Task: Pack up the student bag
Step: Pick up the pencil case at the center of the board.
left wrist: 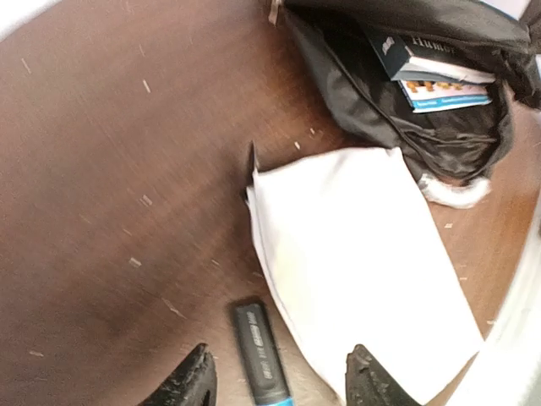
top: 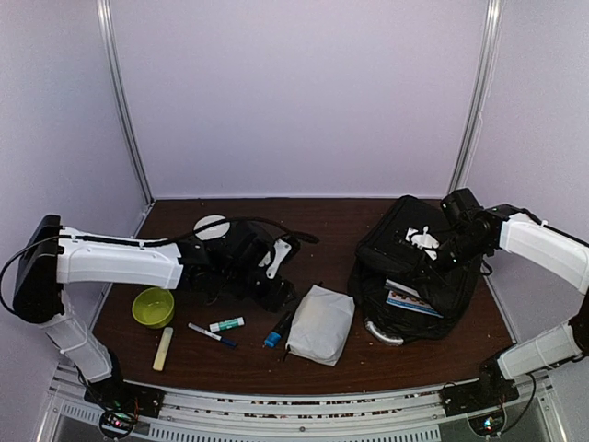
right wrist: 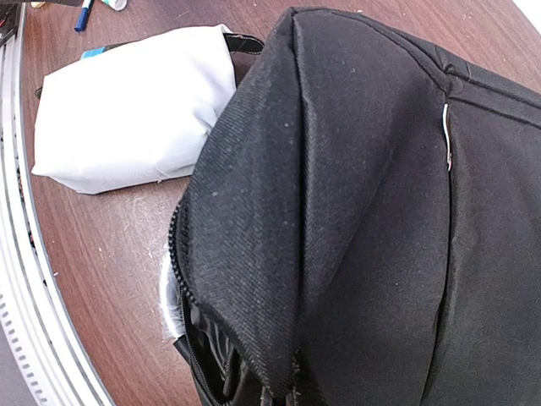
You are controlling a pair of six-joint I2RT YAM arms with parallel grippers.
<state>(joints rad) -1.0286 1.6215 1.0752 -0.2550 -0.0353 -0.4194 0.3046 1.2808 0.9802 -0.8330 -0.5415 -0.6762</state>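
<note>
We judge the step as fetching the next item: our left gripper (left wrist: 279, 385) hangs, jaws spread, over the blue-tipped marker (left wrist: 260, 351), with the white pouch (left wrist: 355, 271) at its 3 o'clock. Our right gripper (top: 446, 250), clenched, pinches the student bag (top: 414, 276) at 3 o'clock on the table (top: 322, 216). Next we descend and close squarely.
</note>
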